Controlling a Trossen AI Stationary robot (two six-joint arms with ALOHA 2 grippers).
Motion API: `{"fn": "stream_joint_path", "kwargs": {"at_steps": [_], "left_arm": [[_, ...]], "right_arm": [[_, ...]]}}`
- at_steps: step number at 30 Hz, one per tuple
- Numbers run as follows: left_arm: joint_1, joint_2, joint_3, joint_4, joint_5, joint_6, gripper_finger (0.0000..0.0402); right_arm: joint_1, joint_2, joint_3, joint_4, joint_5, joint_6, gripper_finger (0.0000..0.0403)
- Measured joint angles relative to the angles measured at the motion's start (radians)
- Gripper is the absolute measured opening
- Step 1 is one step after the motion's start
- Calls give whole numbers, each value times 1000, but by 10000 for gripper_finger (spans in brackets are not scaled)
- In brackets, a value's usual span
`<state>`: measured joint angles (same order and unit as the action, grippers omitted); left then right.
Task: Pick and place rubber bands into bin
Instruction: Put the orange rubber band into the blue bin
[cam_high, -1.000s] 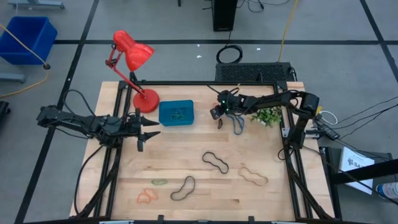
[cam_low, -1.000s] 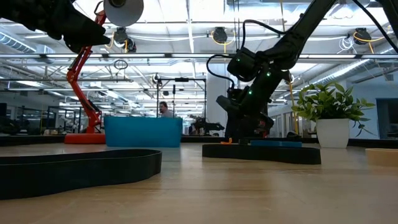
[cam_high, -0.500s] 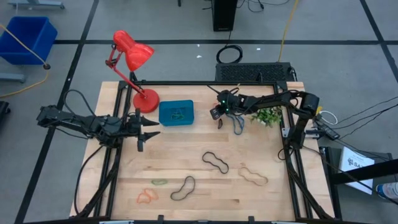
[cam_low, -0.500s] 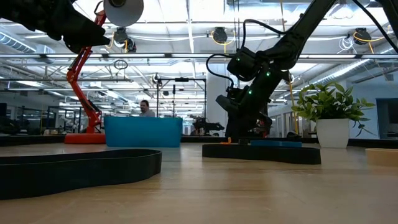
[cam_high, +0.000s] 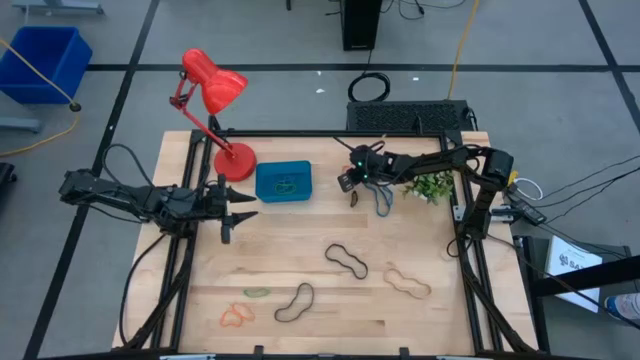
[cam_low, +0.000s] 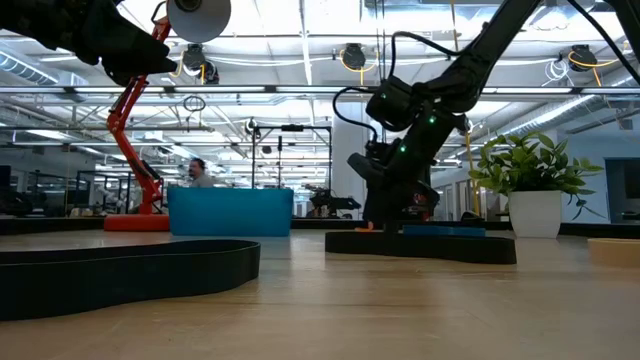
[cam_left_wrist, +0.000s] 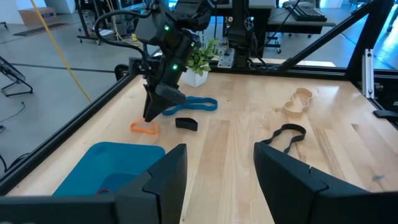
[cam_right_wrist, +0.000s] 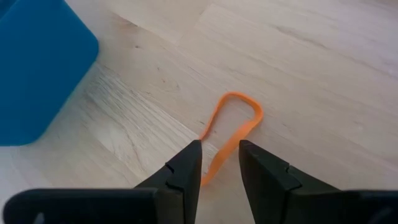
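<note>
Now my right gripper (cam_right_wrist: 219, 163) sits low on the table just beside the bin (cam_high: 283, 182), fingers narrower than a second ago and straddling one end of the orange rubber band (cam_right_wrist: 231, 134) — a pinch in progress, not yet a confirmed hold, and neither arm has shifted otherwise. My left gripper (cam_high: 236, 216) waits near the bin's other side, fingers apart and empty. A person in the room behind has walked further left. Large letters starting "SA" are legible on the white box at the right.
</note>
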<state>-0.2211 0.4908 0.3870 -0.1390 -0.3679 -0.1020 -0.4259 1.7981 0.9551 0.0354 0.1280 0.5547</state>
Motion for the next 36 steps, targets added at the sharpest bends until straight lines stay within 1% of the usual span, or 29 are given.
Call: {"fn": "stream_joint_path", "kwargs": {"at_steps": [7, 12, 18, 25, 33, 36], "left_arm": [[0, 0, 0, 0, 0, 0, 193], [0, 0, 0, 1, 0, 0, 193], [0, 0, 0, 0, 1, 1, 193], [0, 0, 0, 0, 1, 2, 193], [0, 0, 0, 1, 3, -1, 193], [0, 0, 0, 1, 3, 3, 193]], "right_arm": [[0, 1, -20, 2, 1, 33, 105], [0, 49, -20, 82, -6, 36, 106], [0, 81, -17, 113, -13, 24, 98], [2, 61, -20, 110, -4, -30, 68], [26, 58, -21, 112, -3, -155, 7], [53, 57, -21, 119, -2, -183, 4]]}}
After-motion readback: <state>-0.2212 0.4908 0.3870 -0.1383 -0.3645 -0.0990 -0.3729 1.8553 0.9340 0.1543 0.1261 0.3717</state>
